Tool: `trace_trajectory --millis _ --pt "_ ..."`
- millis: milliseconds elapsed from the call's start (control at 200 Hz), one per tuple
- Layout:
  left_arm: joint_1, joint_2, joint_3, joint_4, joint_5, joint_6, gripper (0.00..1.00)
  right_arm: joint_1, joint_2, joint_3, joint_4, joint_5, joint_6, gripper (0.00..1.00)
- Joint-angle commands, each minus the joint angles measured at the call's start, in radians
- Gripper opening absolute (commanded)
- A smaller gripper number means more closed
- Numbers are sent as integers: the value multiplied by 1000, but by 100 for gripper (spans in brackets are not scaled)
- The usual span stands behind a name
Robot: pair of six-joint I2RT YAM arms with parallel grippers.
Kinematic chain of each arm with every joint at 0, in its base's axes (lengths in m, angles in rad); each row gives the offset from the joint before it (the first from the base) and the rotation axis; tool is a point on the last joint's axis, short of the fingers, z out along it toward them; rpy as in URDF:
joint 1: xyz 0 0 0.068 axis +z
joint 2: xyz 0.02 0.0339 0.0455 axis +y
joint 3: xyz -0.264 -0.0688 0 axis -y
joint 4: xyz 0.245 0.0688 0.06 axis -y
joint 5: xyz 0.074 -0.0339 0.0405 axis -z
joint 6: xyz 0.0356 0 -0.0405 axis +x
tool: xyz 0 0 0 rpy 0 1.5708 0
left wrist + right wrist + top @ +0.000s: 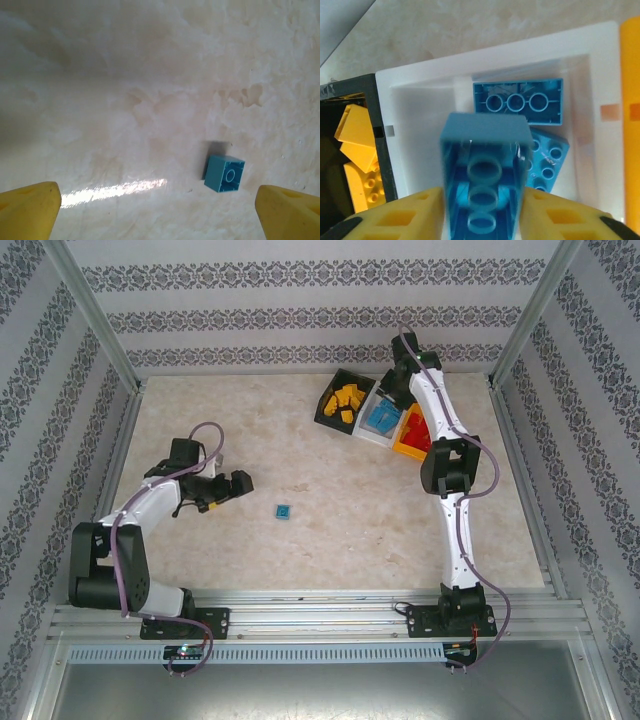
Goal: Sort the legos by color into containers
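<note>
Between the fingers of the right claw (482, 200) a long blue brick (485, 150) is being released, its hollow underside with three round tubes facing the wrist and a little blurred. Straight below that claw sits the white bin (420, 85), where two more blue bricks (520, 102) lie just past the fingertips. To the claw's left is the black bin (382, 160) holding yellow bricks (357, 130). To its right rises the wall of the orange bin (630, 100). The left claw (157, 192) is released, its yellow fingers spread wide above the tabletop (150, 75). A small blue brick (225, 173) lies ahead of it, nearer the right finger, touching neither.
</note>
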Motion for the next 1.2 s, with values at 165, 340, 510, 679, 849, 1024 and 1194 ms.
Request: trace_trajectory --millis 165,340,510,679,849,1024,1194 --pt "-61 72 72 72 13 9 100 -13 -7 13 -12 -30 3 57" --pt "-79 83 89 80 13 30 100 -11 -70 -44 -10 -28 -6 58" --pt "-86 80 80 122 24 28 100 -8 -137 -87 -20 -23 -27 59" --pt "-93 72 87 139 21 14 100 -1 -216 -145 -12 -41 -68 59" --pt "-103 25 71 168 0 13 100 24 -321 -249 53 -79 -177 60" --pt "-111 -53 17 233 -21 -6 100 59 -479 -462 199 -126 -257 79" --pt "-116 -107 -23 268 -43 -24 100 97 -604 -607 274 -142 -325 98"
